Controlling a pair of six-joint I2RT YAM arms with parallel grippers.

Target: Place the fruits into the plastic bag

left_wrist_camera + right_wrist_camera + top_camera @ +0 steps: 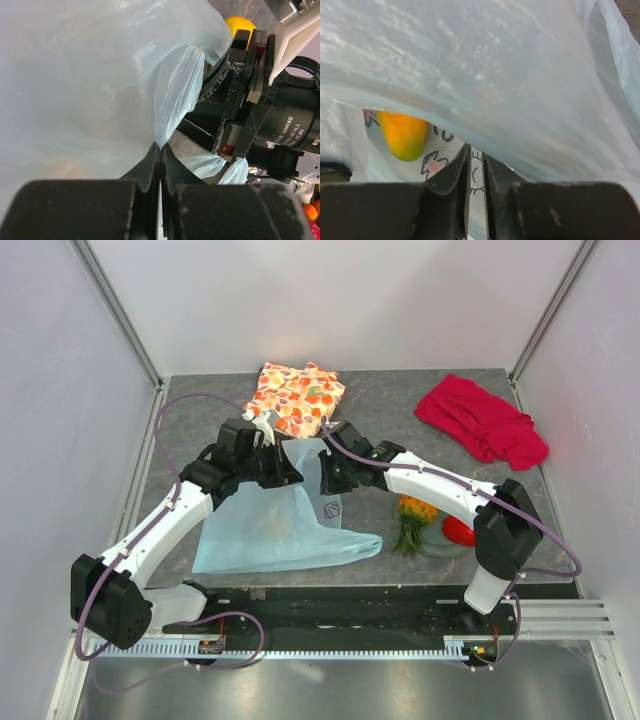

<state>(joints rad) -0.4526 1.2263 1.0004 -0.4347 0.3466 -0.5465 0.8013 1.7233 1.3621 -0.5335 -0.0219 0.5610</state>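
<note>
Left pincer (160,159) clamps plastic bag (268,532); only overhead shows pineapple (414,516).

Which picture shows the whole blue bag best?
The top view. There the plastic bag shows nearly whole, held up by the left pincer, only its top end covered. Both wrist views are too close: crinkly pale-blue film filling much of the picture.

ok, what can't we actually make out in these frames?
- Bag contents: in the top view, the plastic bag shows only a faint orange blur through its film, so the fruit inside can't be counted.
- Mango: in the right wrist view, film covers its top. Whether it is in or out of the bag is unclear.
- Plate: in the top view, it is mostly hidden by the right arm, pineapple and red pepper.
</note>
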